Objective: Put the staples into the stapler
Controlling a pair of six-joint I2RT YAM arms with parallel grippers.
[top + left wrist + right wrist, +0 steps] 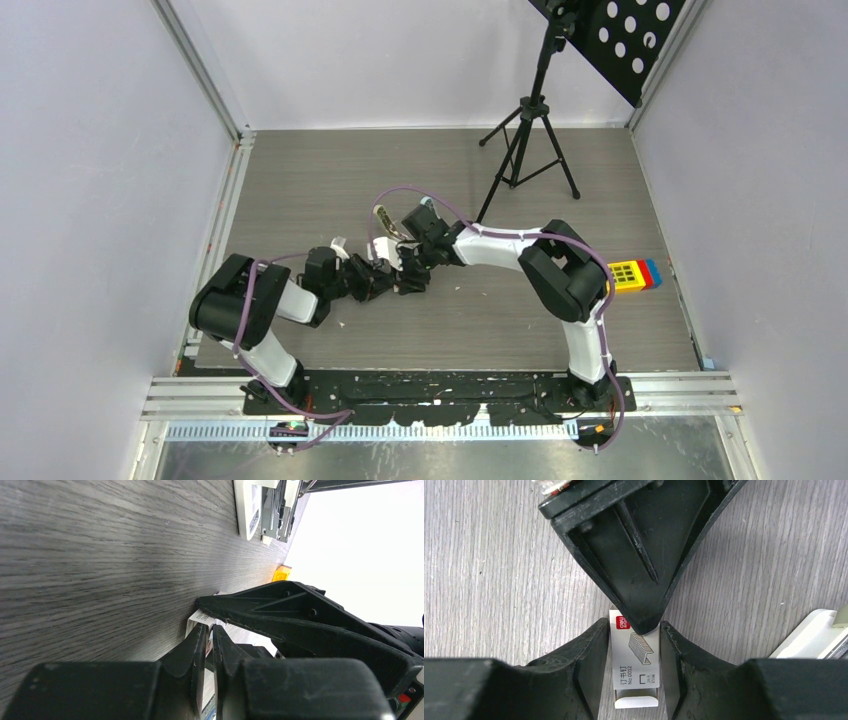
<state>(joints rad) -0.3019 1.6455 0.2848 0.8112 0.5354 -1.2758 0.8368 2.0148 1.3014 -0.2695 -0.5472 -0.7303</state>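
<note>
right gripper (634,647) clamps the staple box (634,665) by its long sides; left gripper (209,632), jaws closed, sits at the box's red-marked end.

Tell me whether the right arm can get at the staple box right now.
Probably yes: the staple box lies between the right fingers, which seem to press both its sides. The left fingers pinch its far end but leave the sides free.

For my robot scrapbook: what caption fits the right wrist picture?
Right end effector grips the white staple box; left end effector touches it.
</note>
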